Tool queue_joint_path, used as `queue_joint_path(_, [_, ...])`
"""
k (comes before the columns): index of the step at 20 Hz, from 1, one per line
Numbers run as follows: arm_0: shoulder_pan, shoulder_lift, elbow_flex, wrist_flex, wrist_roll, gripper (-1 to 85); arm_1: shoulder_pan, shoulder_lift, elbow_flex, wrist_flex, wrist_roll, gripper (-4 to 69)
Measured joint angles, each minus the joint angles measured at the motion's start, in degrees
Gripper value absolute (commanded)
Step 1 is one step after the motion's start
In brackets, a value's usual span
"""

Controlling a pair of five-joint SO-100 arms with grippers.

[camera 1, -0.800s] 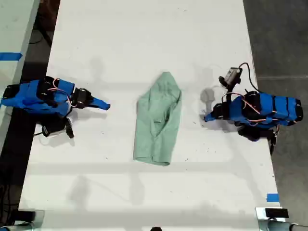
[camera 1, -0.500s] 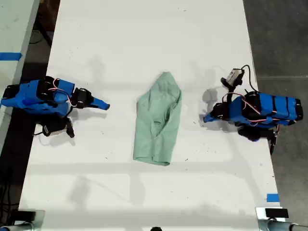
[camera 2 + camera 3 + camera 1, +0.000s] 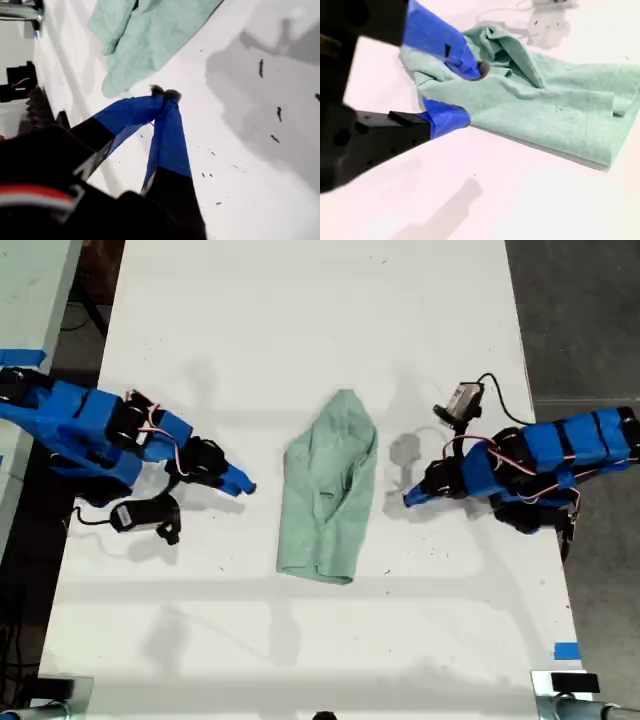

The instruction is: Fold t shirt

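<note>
My first gripper sitting closed just short of the shirt (crumpled), my second gripper gaping at its edge

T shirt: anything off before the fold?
The t shirt lies bunched into a narrow, wrinkled strip mid-table, slightly tilted in the exterior view. It is not spread flat, and its layers overlap unevenly. No tear or stain shows. My first gripper is shut, my second gripper open, both short of it.
</note>
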Motion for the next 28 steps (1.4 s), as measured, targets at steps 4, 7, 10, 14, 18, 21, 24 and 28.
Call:
queue_joint_path(4, [4.48, -30.15, -23.82, 0.88, -1.41, 18.9, -8.88, -35.16, -23.82, -3.43, 1.05, 23.2])
queue_joint_path(7, [5.98, -46.58, -35.86, 3.08, -2.02, 19.2, -12.13, -53.70, -37.97, -3.60, 2.02, 23.9])
queue_joint_path(10, [6.06, -55.55, -40.96, 3.60, -2.99, 19.1, -12.74, -63.72, -46.58, -3.60, 2.02, 23.9])
queue_joint_path(14, [6.15, -62.58, -45.97, 3.52, -4.04, 17.2, -12.74, -75.94, -59.85, 0.09, 1.32, 20.1])
queue_joint_path(18, [6.42, -69.79, -56.07, 5.54, -4.57, 15.1, -12.74, -81.91, -65.57, 3.60, 2.29, 19.8])
queue_joint_path(21, [7.47, -76.03, -66.36, 10.02, -4.66, 9.9, -12.83, -82.79, -68.03, 10.90, 5.27, 17.3])
queue_joint_path(24, [7.82, -78.31, -70.49, 12.13, -4.66, 5.7, -12.66, -82.88, -68.47, 15.38, 6.50, 17.4])
queue_joint_path(28, [7.82, -79.63, -72.86, 12.04, -3.78, 0.0, -12.04, -83.14, -69.17, 17.75, 6.77, 0.5])
